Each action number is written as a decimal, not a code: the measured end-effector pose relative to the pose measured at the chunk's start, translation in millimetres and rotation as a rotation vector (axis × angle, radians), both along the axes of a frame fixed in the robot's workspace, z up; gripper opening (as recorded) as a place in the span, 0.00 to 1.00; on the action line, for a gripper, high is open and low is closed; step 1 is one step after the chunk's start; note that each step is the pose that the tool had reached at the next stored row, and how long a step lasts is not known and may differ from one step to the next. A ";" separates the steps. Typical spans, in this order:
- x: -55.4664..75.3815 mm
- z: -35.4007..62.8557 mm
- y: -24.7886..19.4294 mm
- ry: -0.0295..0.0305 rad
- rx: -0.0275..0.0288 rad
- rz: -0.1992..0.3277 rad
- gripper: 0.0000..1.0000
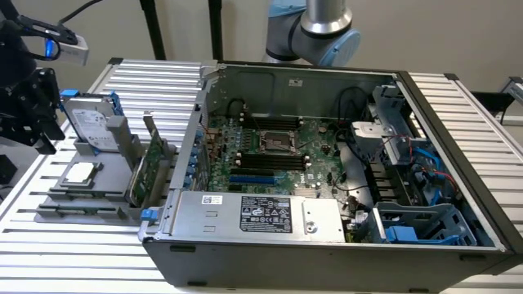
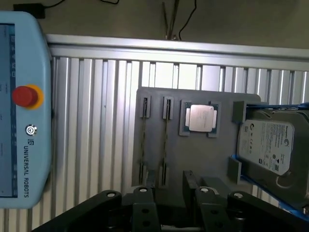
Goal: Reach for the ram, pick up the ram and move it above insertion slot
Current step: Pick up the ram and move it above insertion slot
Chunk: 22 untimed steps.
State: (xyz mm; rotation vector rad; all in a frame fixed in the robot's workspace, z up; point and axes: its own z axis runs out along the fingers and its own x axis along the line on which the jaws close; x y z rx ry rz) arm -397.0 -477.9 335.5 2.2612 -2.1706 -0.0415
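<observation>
On the slatted metal table [image 1: 147, 79], at the exterior view's left: one grey holder tray [image 1: 61, 211]. It lies just beside an open computer case [image 1: 327, 257], which takes up the middle and right.

Tray contents, far to near:
- Hard drive [image 1: 88, 122] with blue rails, standing on edge at the far end.
- Processor chip [image 1: 82, 173], lying flat in its recess.
- Ram [image 2: 144, 140], a thin stick seen edge-on in the wrist view, seated in a narrow slot of the tray.
- Second stick [image 2: 165, 140] of the same kind, in the slot just beside the ram, between it and the processor chip.
- Green expansion card [image 1: 147, 168], upright along the side of the tray nearest the case.

Gripper [image 1: 33, 113]: black, at the far left of the exterior view, raised above the tray's left side and apart from both sticks. In the wrist view its fingers [image 2: 145, 210] are spread, with bare tray showing between them. It holds nothing.

Case contents:
- Motherboard [image 1: 278, 147], with a row of black memory slots [image 1: 270, 160].
- Power supply [image 1: 253, 214], along the near side.

Also present:
- Robot arm [image 1: 323, 27], rising beyond the far wall of the case.
- Control pendant [image 2: 24, 111] with a red stop button [image 2: 24, 95], on the table near the tray.
</observation>
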 end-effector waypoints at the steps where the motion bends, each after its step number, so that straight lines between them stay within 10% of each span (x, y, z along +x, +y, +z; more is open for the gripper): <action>1: 0.0 -1.9 -0.6 0.0000 0.0000 0.000 0.36; 22: 0.1 -40.0 -13.4 0.0001 -0.0001 -0.005 0.36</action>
